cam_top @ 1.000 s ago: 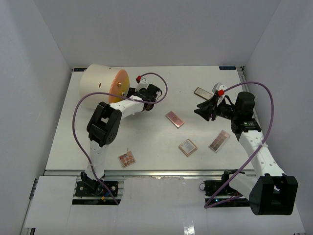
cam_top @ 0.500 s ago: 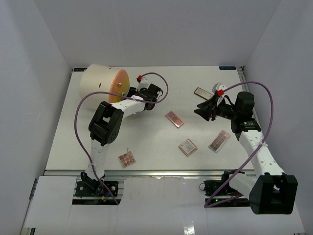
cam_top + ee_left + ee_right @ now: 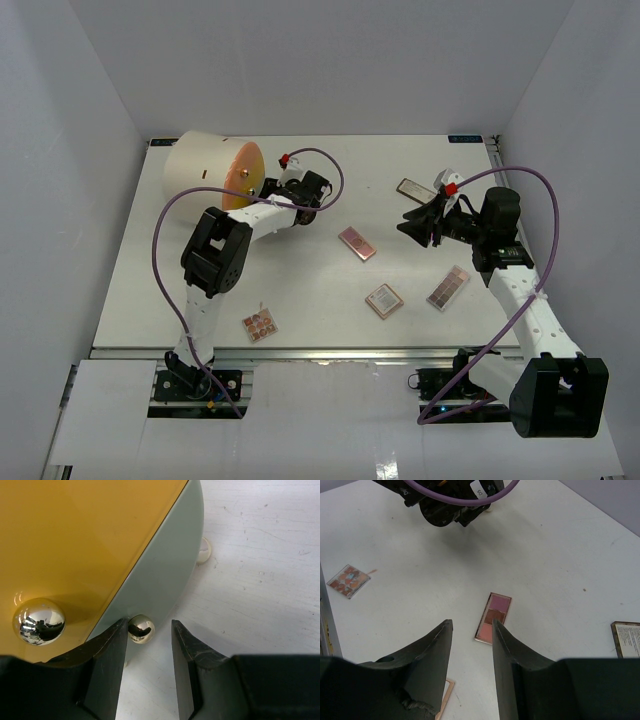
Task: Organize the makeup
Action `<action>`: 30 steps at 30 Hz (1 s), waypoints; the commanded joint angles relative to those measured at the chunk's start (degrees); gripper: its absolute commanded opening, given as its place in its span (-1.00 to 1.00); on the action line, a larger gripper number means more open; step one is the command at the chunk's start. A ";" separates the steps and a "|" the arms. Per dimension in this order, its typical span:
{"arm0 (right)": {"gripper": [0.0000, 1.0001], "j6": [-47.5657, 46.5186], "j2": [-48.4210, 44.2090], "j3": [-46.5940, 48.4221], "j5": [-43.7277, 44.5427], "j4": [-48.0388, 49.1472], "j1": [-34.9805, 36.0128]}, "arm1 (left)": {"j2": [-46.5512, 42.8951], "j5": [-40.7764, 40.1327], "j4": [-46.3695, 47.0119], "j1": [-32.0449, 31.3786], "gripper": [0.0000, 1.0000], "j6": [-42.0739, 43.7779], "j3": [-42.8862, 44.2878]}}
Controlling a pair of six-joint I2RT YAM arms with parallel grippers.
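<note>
Several flat makeup palettes lie on the white table: a pink-brown one [image 3: 357, 242] [image 3: 493, 616] in the middle, a square one [image 3: 384, 300], a long one [image 3: 449, 287], a dark one [image 3: 412, 189] [image 3: 626, 639] at the back right, and a multicolour one [image 3: 260, 324] [image 3: 350, 580] near the front left. My left gripper [image 3: 268, 193] [image 3: 148, 627] is open at the lower rim of the big cylinder's orange face [image 3: 75, 540]. A small gold knob [image 3: 141, 629] sits between its fingers, touching the left one only. My right gripper [image 3: 403, 226] [image 3: 471, 625] hangs open and empty above the table, with the pink-brown palette showing beyond its tips.
The big cream cylinder [image 3: 205, 165] lies on its side at the back left, with a larger gold knob [image 3: 39, 621] on its orange face. A purple cable loops over each arm. Grey walls stand close on both sides, and the table's front rail [image 3: 320, 352] runs along the near edge.
The left arm's elbow has shifted slightly to the right. Nothing else has visibly moved.
</note>
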 commanded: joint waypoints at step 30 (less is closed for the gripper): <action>-0.12 -0.78 -0.07 0.33 -0.32 0.50 -0.42 | 4.40 -3.19 -5.70 0.89 -0.42 -4.33 3.55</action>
